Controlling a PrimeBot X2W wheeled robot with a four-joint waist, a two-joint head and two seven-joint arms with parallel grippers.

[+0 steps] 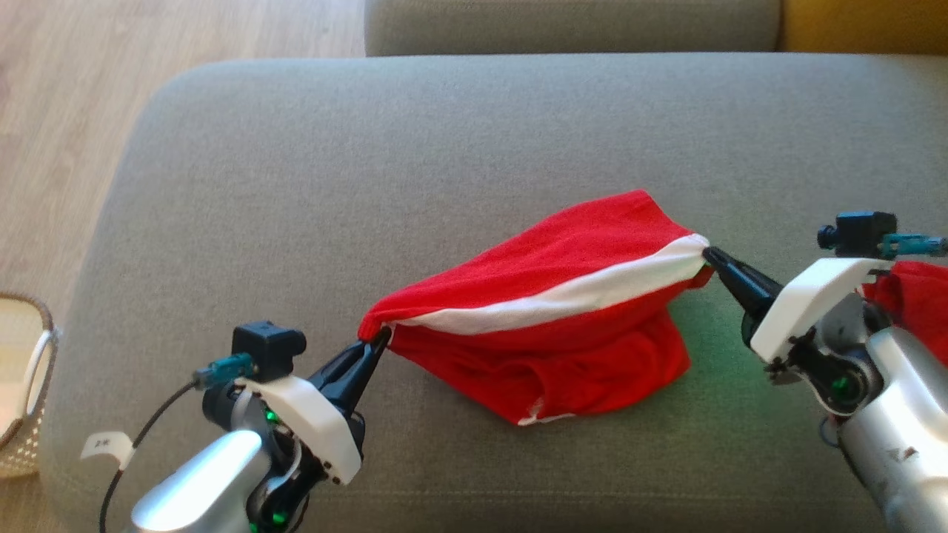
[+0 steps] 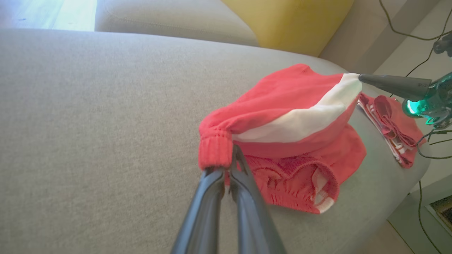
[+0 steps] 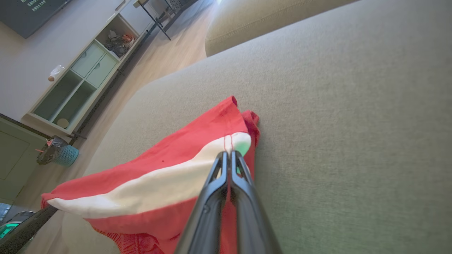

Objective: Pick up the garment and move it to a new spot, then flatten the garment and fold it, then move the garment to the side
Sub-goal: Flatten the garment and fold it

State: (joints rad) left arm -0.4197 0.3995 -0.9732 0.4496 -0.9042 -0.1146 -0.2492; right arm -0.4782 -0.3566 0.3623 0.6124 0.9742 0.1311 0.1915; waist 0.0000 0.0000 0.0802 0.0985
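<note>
The garment (image 1: pixel 563 311) is red with a white stripe and hangs stretched between my two grippers above the grey sofa cushion (image 1: pixel 370 148). My left gripper (image 1: pixel 374 342) is shut on its ribbed red corner (image 2: pixel 215 151), at the lower left. At the right, my right gripper (image 1: pixel 709 255) is shut on the white-striped end (image 3: pixel 236 143). The lower part of the garment (image 2: pixel 300 176) sags onto the cushion in a crumpled heap. In the left wrist view the right gripper (image 2: pixel 363 78) comes in from the right.
A second red folded cloth (image 2: pixel 392 123) lies on the cushion's right end, by my right arm. A wicker basket (image 1: pixel 22 385) stands on the wooden floor at the left. A yellow cushion (image 2: pixel 286 21) and the sofa back (image 1: pixel 570 26) lie beyond.
</note>
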